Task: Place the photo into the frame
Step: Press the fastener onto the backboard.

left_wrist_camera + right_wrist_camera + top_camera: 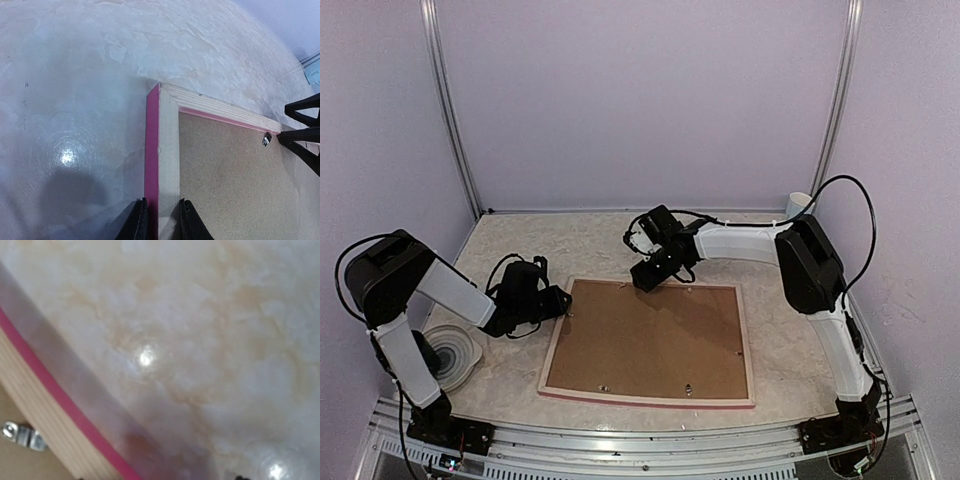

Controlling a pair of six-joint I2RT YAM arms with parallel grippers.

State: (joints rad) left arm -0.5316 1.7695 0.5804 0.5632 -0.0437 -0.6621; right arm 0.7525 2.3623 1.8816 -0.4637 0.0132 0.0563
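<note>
The left pincer (558, 300) was closed tight on the left rail of the frame (650, 396). One finger pressed the pink outer edge and the other the rail's inner edge. The frame lay face down in the middle of the tabletop (590, 250), with a brown backing board (655, 340) filling it. The photo showed in no view. The right pincer (646, 277) was at the frame's far edge, near a metal clip (267, 139); how wide it stood could not be told. The risk was that a pull on this narrow, one-sided grip might twist or slide the frame, carrying the clip away from the right pincer.
</note>
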